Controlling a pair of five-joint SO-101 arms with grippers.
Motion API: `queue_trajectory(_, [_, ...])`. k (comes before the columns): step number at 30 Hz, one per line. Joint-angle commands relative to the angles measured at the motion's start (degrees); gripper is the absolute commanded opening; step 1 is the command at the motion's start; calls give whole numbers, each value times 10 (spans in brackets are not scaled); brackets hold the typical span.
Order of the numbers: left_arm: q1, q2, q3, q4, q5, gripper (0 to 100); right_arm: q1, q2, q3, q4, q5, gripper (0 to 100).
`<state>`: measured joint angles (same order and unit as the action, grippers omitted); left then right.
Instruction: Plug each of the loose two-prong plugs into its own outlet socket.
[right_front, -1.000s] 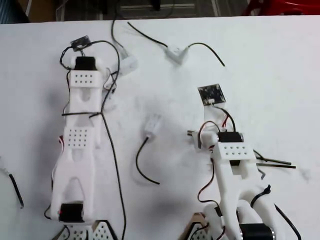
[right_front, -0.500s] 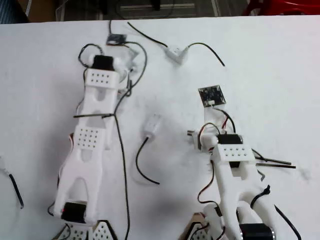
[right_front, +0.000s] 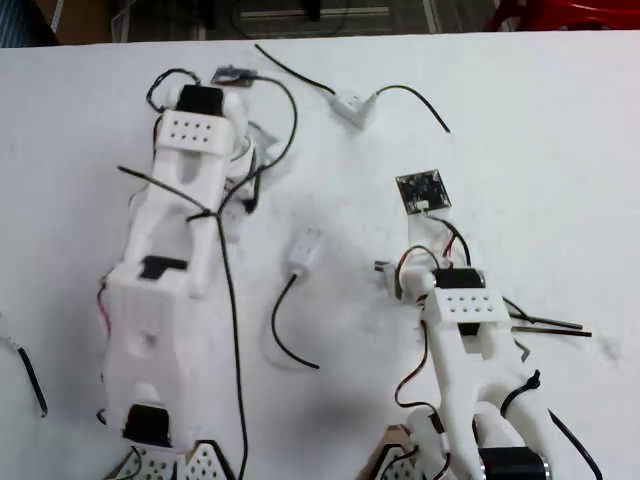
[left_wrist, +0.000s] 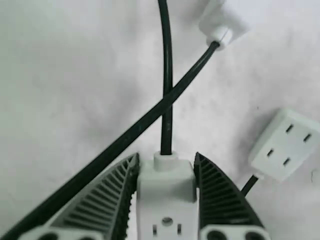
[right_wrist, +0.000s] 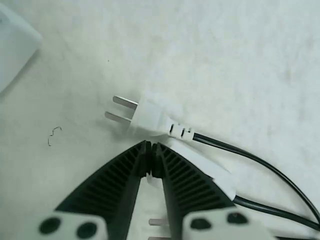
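My left gripper (left_wrist: 166, 165) is shut on a white outlet socket (left_wrist: 165, 200) whose black cord (left_wrist: 166, 75) runs away from the fingers. A second white socket (left_wrist: 285, 145) lies a little farther off. In the high view the left arm (right_front: 185, 150) stretches to the back left of the table. My right gripper (right_wrist: 150, 147) is shut with nothing in it, its tips just short of a white two-prong plug (right_wrist: 150, 117) lying flat on the table. The right arm (right_front: 465, 305) sits at the front right. One more socket (right_front: 305, 248) lies mid-table between the arms.
A white socket (right_front: 350, 107) with two black cords lies at the back centre. Another black cord crosses the held cord. More black cords (right_front: 545, 325) lie right of the right arm, and one (right_front: 30, 380) at the table's left edge.
The left arm swung right, then reached a little farther toward the back of the table and folded up at its elbow. The right arm has kept still.
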<state>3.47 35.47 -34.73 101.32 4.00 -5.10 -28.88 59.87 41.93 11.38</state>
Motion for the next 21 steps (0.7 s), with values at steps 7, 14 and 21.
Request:
queue_trajectory(7, [6,-231,406,-156,-6,23,-1,-20,-2,-7,-5,24])
queue_trajectory(14, [3,-329,574,-296,-55,24,-1,-20,-1,-7,-5,24])
queue_trajectory(21, [0,-326,664,-344,-59,56,-2,-20,4,-8,-5,24])
